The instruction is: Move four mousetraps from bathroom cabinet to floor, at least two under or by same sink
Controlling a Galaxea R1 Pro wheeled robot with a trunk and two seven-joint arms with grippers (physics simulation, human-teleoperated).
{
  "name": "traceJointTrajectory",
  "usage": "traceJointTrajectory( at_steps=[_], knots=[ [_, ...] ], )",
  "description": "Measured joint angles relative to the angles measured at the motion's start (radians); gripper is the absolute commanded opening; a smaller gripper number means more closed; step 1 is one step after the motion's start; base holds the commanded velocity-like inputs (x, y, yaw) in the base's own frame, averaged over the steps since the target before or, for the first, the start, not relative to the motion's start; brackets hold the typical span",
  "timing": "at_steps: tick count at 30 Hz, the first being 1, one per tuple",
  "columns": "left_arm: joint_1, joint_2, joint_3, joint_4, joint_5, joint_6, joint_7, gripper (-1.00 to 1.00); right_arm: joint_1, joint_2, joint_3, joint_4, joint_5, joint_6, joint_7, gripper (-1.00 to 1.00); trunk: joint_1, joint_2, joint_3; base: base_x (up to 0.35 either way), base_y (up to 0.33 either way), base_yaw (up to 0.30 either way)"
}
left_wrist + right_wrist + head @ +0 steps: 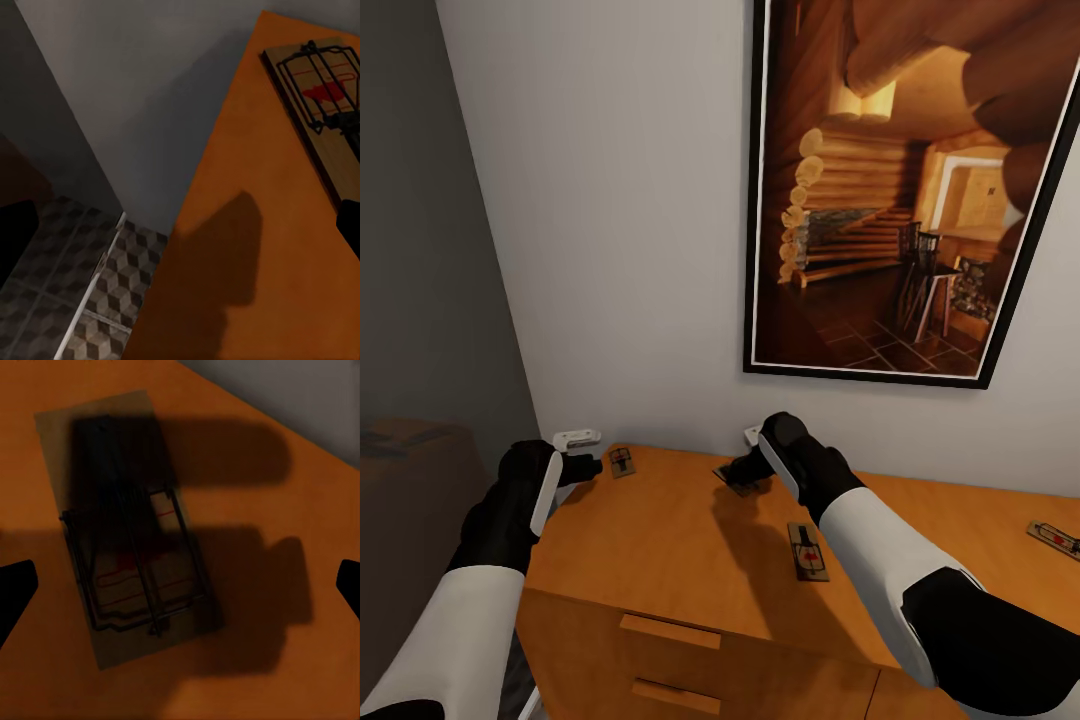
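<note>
Three mousetraps lie in the open on the flat top of the orange-brown cabinet (660, 540): one (622, 461) near the back left corner, one (808, 551) in the middle, one (1055, 538) at the far right. A further mousetrap (732, 480) lies partly covered under my right gripper (745, 467). That gripper (180, 585) hangs open just above the trap (127, 540), with its dark fingertips (13, 594) wide apart and its shadow over the trap. My left gripper (588, 453) is open at the cabinet's left edge, beside the back-left mousetrap (319, 97). Bathroom floor (97, 300) tiles show below that edge.
A large framed picture (910, 190) of a log cabin hangs on the white wall behind the cabinet. Two drawer handles (670, 630) show on the cabinet front. A dim brown piece of furniture (410, 480) stands to the left, by the grey side wall.
</note>
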Motion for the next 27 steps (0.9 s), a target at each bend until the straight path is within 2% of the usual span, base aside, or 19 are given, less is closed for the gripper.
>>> traceJointTrajectory(
  at_steps=[27],
  knots=[
    [0.001, 0.000, 0.000, 0.000, 0.002, 0.000, -0.002, 1.00, 0.000, 0.000, 0.000, 0.001, 0.000, 0.000, 0.001, 1.00, 0.000, 0.000, 0.000, 0.000, 0.000, 0.000]
  ],
)
